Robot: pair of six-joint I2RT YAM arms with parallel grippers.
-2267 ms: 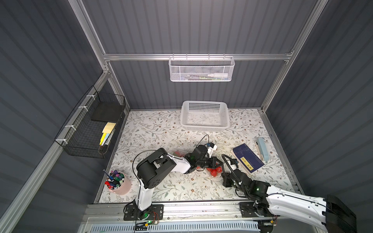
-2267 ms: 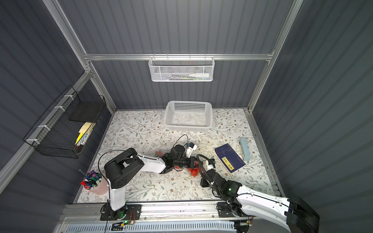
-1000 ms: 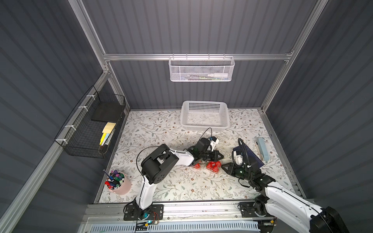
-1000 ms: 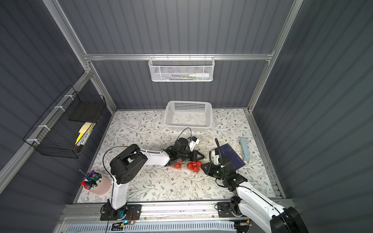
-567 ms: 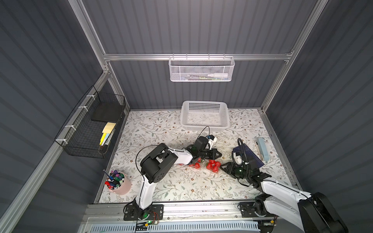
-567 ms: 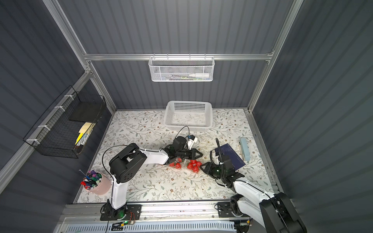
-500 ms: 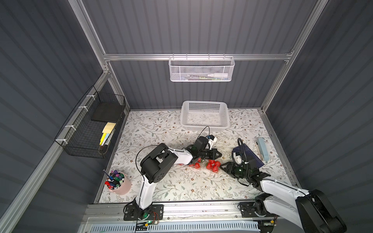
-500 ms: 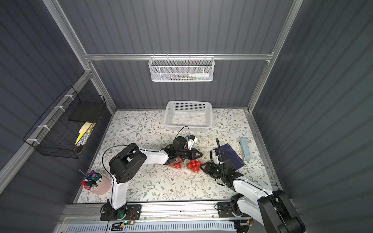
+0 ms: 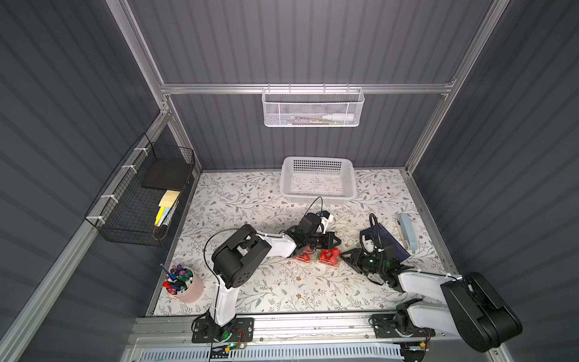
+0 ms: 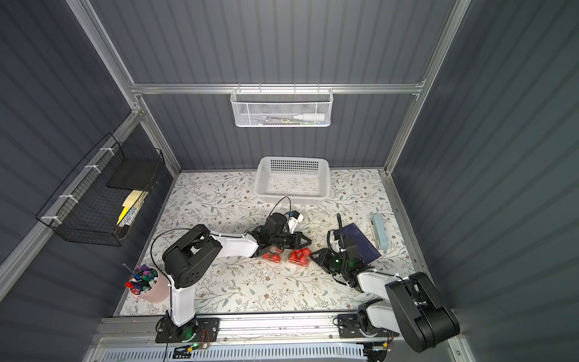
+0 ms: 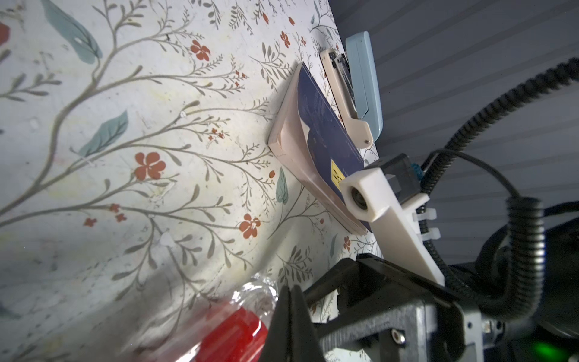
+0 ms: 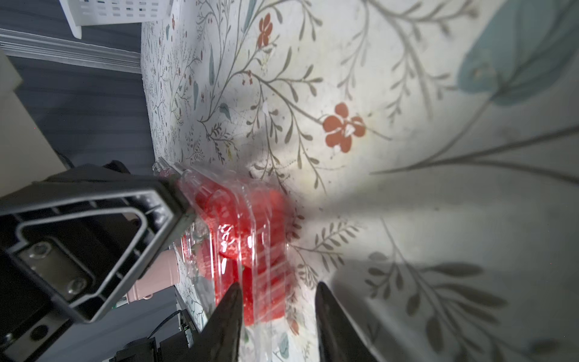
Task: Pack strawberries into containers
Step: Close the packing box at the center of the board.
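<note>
Two clear containers filled with red strawberries lie side by side mid-table in both top views, one [image 9: 302,257] under the left arm's wrist, its neighbour [image 9: 329,255] [image 10: 299,255] between the two grippers. My left gripper [image 9: 333,242] [image 11: 289,313] is shut with nothing between its fingers, its tip against the clear rim of that container [image 11: 232,332]. My right gripper [image 9: 344,254] [image 12: 279,301] is open, its fingers standing on either side of the near end of the same container [image 12: 250,232]. The left gripper's black finger [image 12: 94,219] presses on the far rim.
A white perforated basket [image 9: 318,181] stands at the back. A blue book [image 9: 388,244] and a pale stapler [image 9: 407,230] lie right of the right gripper. A pink cup of pens [image 9: 181,283] stands front left. Bare floral table [image 9: 282,291] lies in front.
Over the last second my right gripper has moved left and down to the right-hand container. My left gripper has stayed shut at its far rim.
</note>
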